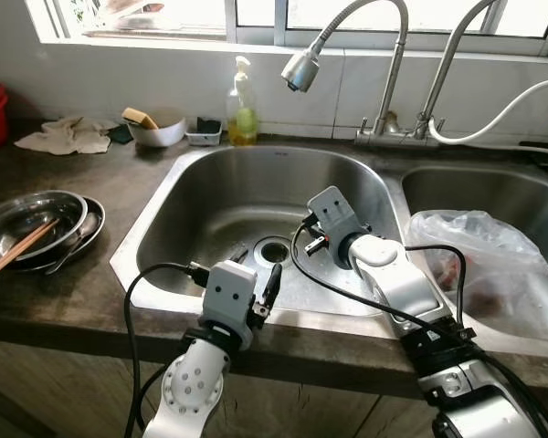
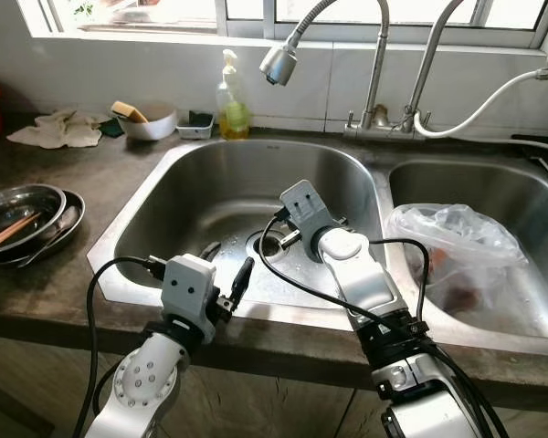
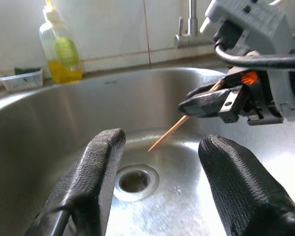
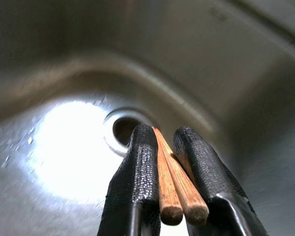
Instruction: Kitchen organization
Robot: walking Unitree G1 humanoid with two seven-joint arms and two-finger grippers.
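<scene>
A: Where are the chopsticks (image 4: 174, 182)?

B: Pinched between the two black fingers (image 4: 137, 172) of the right gripper (image 4: 173, 169), over the left basin of the sink (image 1: 164, 196). They lie side by side in the narrow gap, their blunt ends toward the wrist camera.

A: Which way do they point?

B: Their long axis runs along the fingers and past the fingertips, slanting down toward the drain (image 4: 124, 129). In the left wrist view a thin pale length of them sticks out beyond the black fingertips, tip lowest, above the drain.

A: And the left gripper (image 3: 157, 147)?

B: Its fingers (image 3: 96, 177) are spread wide apart with nothing between them, just inside the near edge of the same basin, facing the right gripper.

A: Anything else around?

B: A soap bottle (image 1: 242, 108) stands on the ledge behind the basin. Steel dishes (image 1: 32, 228) sit on the counter to the left with another pair of chopsticks across them. A plastic bag (image 1: 479, 255) lies in the right basin.
</scene>
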